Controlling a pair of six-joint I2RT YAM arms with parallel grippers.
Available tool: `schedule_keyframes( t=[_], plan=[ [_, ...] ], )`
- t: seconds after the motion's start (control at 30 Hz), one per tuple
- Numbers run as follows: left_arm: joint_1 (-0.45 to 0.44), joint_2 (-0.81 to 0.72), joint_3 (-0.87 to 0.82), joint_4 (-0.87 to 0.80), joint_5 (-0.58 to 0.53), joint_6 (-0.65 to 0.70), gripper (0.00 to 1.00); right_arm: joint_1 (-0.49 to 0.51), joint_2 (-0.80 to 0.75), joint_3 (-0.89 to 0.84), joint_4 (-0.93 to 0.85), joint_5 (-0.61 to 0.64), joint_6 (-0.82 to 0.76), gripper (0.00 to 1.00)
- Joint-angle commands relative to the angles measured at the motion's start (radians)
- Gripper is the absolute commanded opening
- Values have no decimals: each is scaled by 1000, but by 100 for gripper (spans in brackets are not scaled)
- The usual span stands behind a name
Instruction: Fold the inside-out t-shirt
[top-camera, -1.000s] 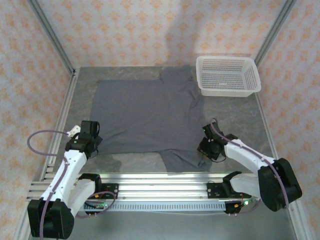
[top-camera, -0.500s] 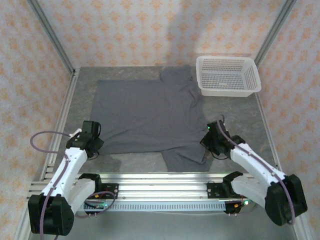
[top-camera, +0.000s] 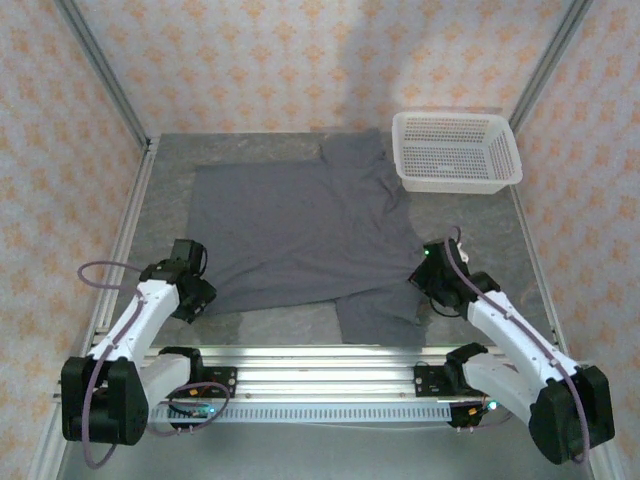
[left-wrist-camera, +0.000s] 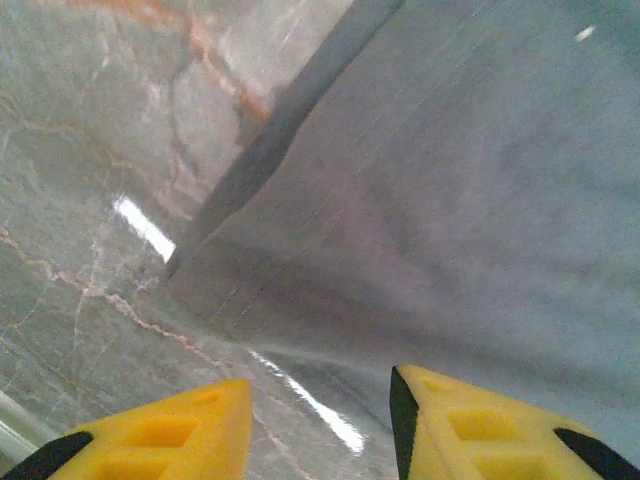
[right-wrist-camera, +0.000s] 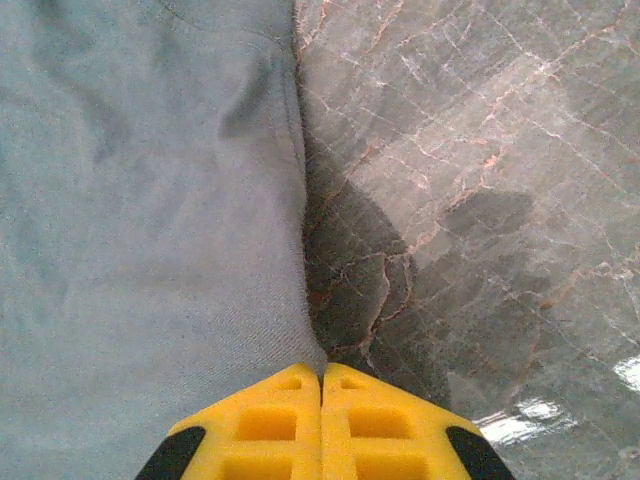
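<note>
The inside-out t-shirt (top-camera: 290, 225) lies spread flat on the grey marble table (top-camera: 480, 235), one sleeve pointing at the near edge and the other at the back. My left gripper (top-camera: 200, 298) sits at the shirt's near-left corner. In the left wrist view it (left-wrist-camera: 318, 405) is open, and the cloth (left-wrist-camera: 450, 190) ends just ahead of its yellow fingertips (left-wrist-camera: 425, 400). My right gripper (top-camera: 428, 280) is at the shirt's right edge. In the right wrist view it (right-wrist-camera: 322, 370) is shut on the fabric's (right-wrist-camera: 130, 200) hem.
A white mesh basket (top-camera: 457, 183) stands at the back right corner, beside the far sleeve. Metal frame posts (top-camera: 100, 70) and patterned walls enclose the table. Bare marble shows to the right of the shirt and along the near rail (top-camera: 320, 355).
My right gripper has moved right and away from the rail, dragging the near sleeve with it. My left gripper has slid right, closer to the shirt's near-left corner.
</note>
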Motion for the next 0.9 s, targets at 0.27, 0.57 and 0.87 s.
schedule_keyframes(
  t=[0.27,0.57,0.87],
  plan=[
    [0,35,-31,33,-162,-45,49,-10,6,49,11,-7,-59,0],
    [45,7,-113,123,-226,-83,54,-12,12,55,8,2,-76,0],
    [73,100,-126,239,-156,-77,31,-12,19,65,-9,-15,-76,0]
  ],
)
